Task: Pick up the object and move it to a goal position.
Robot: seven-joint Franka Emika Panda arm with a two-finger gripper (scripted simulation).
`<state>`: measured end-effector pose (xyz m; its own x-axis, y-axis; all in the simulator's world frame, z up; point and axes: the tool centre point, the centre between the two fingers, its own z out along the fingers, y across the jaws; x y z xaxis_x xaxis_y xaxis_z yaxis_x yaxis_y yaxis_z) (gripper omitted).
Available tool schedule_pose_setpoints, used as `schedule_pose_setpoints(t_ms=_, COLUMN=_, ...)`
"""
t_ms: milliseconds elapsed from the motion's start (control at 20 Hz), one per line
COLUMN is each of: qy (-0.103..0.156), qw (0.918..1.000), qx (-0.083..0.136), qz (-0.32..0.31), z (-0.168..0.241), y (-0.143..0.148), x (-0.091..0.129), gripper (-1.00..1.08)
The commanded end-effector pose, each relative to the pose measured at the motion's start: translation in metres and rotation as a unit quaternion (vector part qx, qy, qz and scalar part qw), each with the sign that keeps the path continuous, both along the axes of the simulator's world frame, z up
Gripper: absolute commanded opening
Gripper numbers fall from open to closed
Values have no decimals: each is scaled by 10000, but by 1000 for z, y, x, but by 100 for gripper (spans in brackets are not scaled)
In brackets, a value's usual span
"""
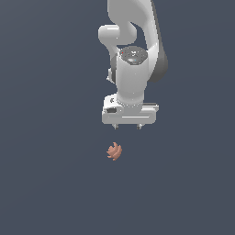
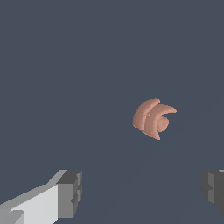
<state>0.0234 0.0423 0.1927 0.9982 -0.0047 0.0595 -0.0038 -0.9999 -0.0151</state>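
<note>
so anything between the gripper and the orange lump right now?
Nothing. In the exterior view only bare dark ground separates the gripper from the orange lump. The wrist view agrees: open fingers, lump apart from them, nothing intervening.

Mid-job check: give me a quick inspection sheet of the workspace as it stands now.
Surface: plain dark grey-blue floor, no marks.
Job's things: salmon lobed object lies free on the floor, apart from the gripper; no goal marker seen.
Clutter: nothing seen.
Grippers: gripper open, fingers wide apart, nothing between them; object sits beyond the gap, roughly centred, in the wrist view.
Cables: nothing seen.
Surroundings: nothing seen beyond the white arm.
</note>
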Motion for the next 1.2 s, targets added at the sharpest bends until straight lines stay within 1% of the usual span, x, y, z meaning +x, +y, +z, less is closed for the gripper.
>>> schedule_pose_setpoints(t_ms=0, qy=28, qw=9998, qx=12, qz=-202, z=-7, y=-4, x=4, gripper=100)
schedule_pose_setpoints(t_ms=200, qy=83, qw=9979, qx=32, qz=-646, z=-22, y=-13, x=12, gripper=100)
schedule_pose_setpoints(t_ms=350, qy=133, qw=9942, qx=44, qz=-1066, z=-37, y=-21, x=20, gripper=100)
schedule_pose_setpoints(t_ms=550, qy=202, qw=9858, qx=45, qz=-1666, z=-59, y=-34, x=29, gripper=100)
schedule_pose_setpoints(t_ms=750, qy=251, qw=9767, qx=36, qz=-2133, z=-77, y=-44, x=36, gripper=100)
schedule_pose_setpoints(t_ms=950, qy=283, qw=9688, qx=23, qz=-2460, z=-90, y=-51, x=40, gripper=100)
schedule_pose_setpoints(t_ms=1150, qy=301, qw=9637, qx=13, qz=-2655, z=-98, y=-55, x=43, gripper=100)
